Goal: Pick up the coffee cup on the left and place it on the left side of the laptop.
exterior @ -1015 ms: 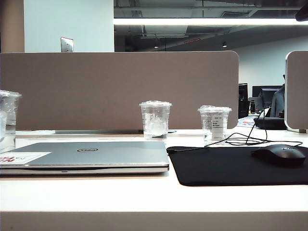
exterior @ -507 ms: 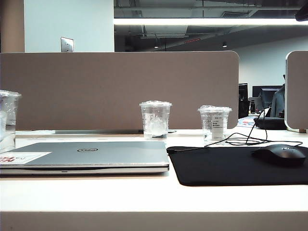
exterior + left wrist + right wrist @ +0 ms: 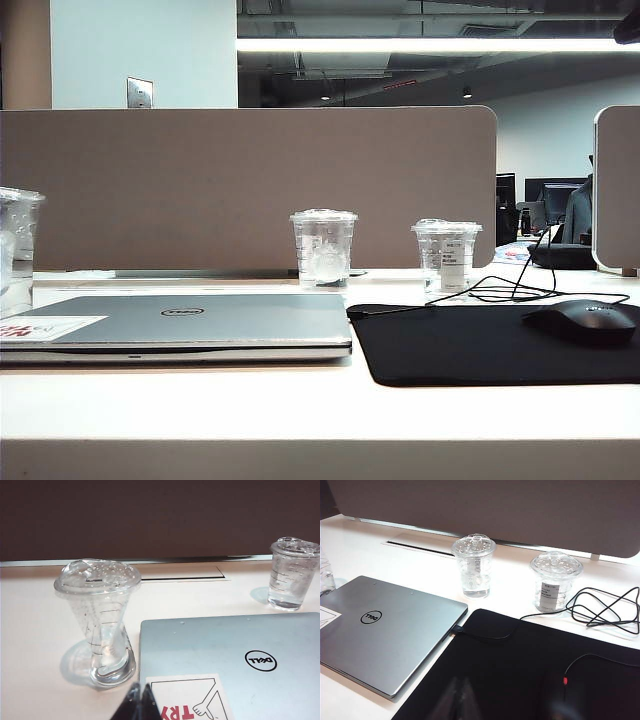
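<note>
The coffee cup [image 3: 97,622] stands upright on the white table [image 3: 300,405], just beside the left edge of the laptop [image 3: 235,655], by the corner w/ the white sticker [image 3: 187,700]. In the outside view I only see a bit of it at the far left. It looks like it is already where it should go, so I think the job is about done.

My left tool [image 3: 136,705] shows as two dark tips pressed together, low in its wrist view. It is closed tight & holds nothing. It sits near the cup but not touching it. My right tool [image 3: 461,700] is just a dark blur over the black mouse pad [image 3: 530,670]; can't tell if it is wide or narrow. It is well apart from the cup.

How the cup will handle, my guess: thin clear plastic, so light & a bit squishy. Squeeze too hard & the wall bends or the flat lid [image 3: 97,575] pops off. There are drops on the lid & sides, so prob slippery. The base is narrower than the top, so it could tip easy. If I had to grab it again, I'd take it around the middle, under the lid rim, w/ a soft grip, & keep it straight up.

Two shorter cups stand further back; not mine to touch.
</note>
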Tool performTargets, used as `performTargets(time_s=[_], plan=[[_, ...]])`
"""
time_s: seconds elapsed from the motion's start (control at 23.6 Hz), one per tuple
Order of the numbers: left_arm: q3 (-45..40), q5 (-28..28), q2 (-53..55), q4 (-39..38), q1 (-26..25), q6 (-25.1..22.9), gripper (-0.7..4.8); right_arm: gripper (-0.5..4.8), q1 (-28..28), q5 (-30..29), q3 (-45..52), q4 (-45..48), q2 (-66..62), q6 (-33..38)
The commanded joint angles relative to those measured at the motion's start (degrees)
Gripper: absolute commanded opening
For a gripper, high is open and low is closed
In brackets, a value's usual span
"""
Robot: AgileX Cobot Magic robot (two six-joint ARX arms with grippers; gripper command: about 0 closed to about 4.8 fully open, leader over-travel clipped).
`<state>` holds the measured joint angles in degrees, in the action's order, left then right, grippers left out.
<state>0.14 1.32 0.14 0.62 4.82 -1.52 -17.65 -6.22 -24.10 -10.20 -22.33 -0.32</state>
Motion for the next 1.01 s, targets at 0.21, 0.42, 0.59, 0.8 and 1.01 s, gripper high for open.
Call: performTargets(time_s=[0.21,0.42,0.59,0.8,1.01], plan=[[0.22,-0.02,0.02,0.55,-0.15,-0.13,-0.05,-0.01,-0.02,0.11,-0.39,0.98,0.09,-0.15],[0.22,-0.04,0.02,0.55,-0.15,-0.13,-0.05,-0.01,0.44,1.11,0.07,1.22,0.35,-0.15],[0.22,-0.02,0.02,0.48,-0.13,-0.13,-0.05,-0.01,4.63,6.75,6.82,8.20,5.99,-0.13],[0.22,-0.02,0.02,0.24,-0.13,-0.13,-0.05,-0.01,9.42,6.95,13.05,13.09,13.20,-0.09],[0.22,-0.04,0.02,0.26,-0.13,-0.11,-0.05,-0.01,15.30,9.09,18.38,13.49,20.24,-0.11]])
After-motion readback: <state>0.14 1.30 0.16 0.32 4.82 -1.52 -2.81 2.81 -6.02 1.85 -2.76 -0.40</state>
